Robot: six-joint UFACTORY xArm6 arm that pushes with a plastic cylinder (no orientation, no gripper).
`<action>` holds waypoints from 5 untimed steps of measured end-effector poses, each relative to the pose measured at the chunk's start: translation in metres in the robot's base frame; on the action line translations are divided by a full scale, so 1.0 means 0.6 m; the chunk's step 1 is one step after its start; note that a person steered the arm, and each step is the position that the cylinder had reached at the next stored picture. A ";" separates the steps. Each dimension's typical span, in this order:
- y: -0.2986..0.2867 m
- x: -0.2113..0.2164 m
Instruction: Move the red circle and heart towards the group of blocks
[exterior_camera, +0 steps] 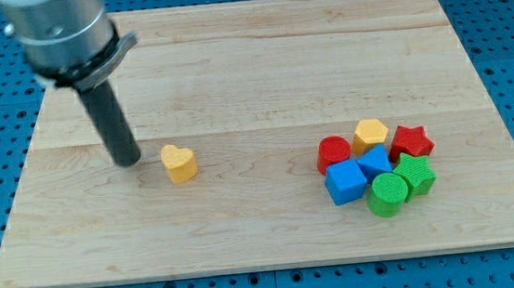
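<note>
While red circle block [333, 153] already sits in cluster with yellow hexagon block [370, 135], heart step is yours now. Your tool, bare rod with nothing to open or close, has tip [129, 161] just left of small yellow heart block [180, 163], gap between. Judged next: push rightward. Wooden counter [232, 72] open between; near edge well below.

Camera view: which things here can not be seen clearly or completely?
- Arm above the rod: cut off by the view's top edge. My tip shows, just left of the yellow heart.
- Small blue block: shape unclear, crowded by the blue cube and green cylinder.
- Red cylinder: lower part hidden behind the blue cube.
</note>
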State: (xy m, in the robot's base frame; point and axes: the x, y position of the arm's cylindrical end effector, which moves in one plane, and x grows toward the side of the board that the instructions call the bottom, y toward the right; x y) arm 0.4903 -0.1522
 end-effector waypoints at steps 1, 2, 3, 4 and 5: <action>0.188 -0.006; 0.328 -0.006; 0.308 -0.019; 0.308 -0.032; 0.308 -0.032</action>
